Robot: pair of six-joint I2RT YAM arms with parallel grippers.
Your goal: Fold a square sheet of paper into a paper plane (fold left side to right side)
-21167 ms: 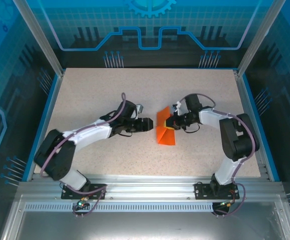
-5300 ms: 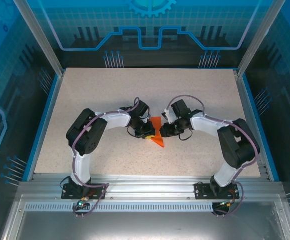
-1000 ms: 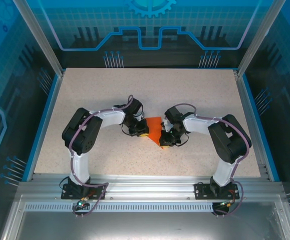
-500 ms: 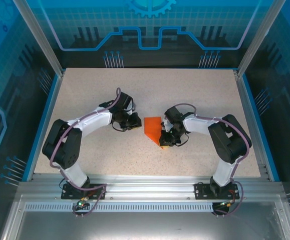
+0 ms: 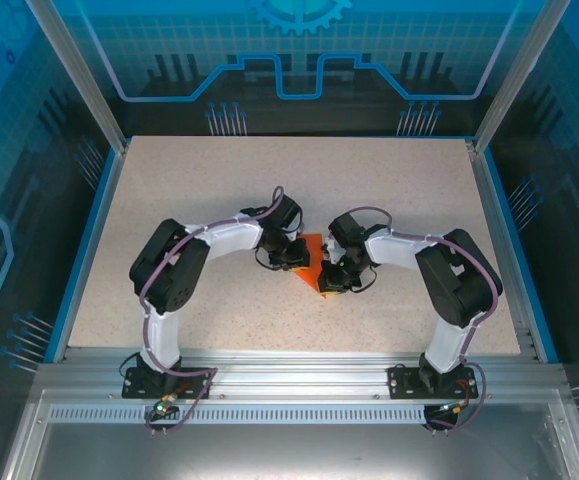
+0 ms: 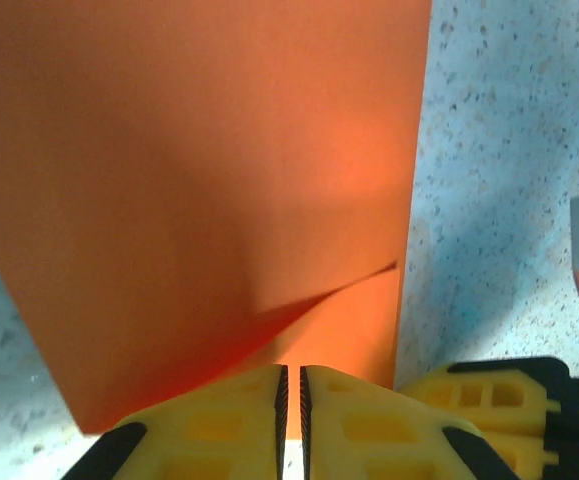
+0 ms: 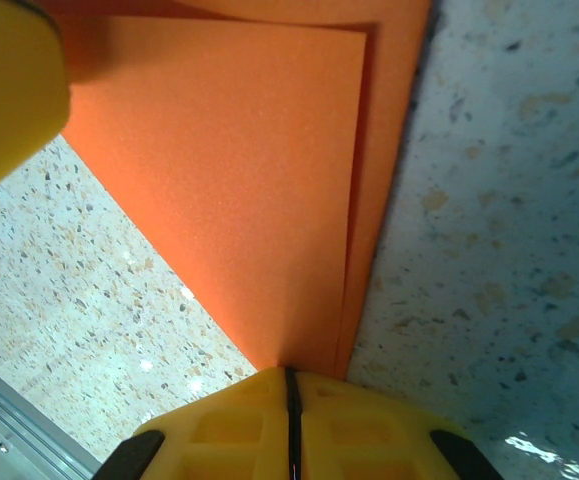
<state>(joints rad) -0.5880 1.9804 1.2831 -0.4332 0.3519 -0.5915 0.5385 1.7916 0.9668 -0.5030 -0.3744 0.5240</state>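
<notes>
I have the paper (image 5: 314, 262) lying about mid-tabletop (image 5: 219, 190), already folded into a narrow orange wedge that tapers to a point on its near side. Both arms are bent in toward it, one from each side.

The left pincer (image 5: 293, 262) sits on the paper's left edge, partly over it. On its wrist camera the yellow fingers are drawn almost together, with only a thin slit between them, and they rest at the paper's edge. I cannot tell whether any paper is nipped in that slit. Just beyond the fingers a flap stands slightly proud of the layer under it and throws a shadow along a slanted crease.

The right pincer (image 5: 331, 282) is at the paper's near-right tip. Its wrist camera shows the jaws fully together, with just a seam between the pads, and the fingertips meet the pointed corner of the fold. There the top layer's long edge lies just inside the layer below, and speckled tabletop shows on both sides of the paper.
</notes>
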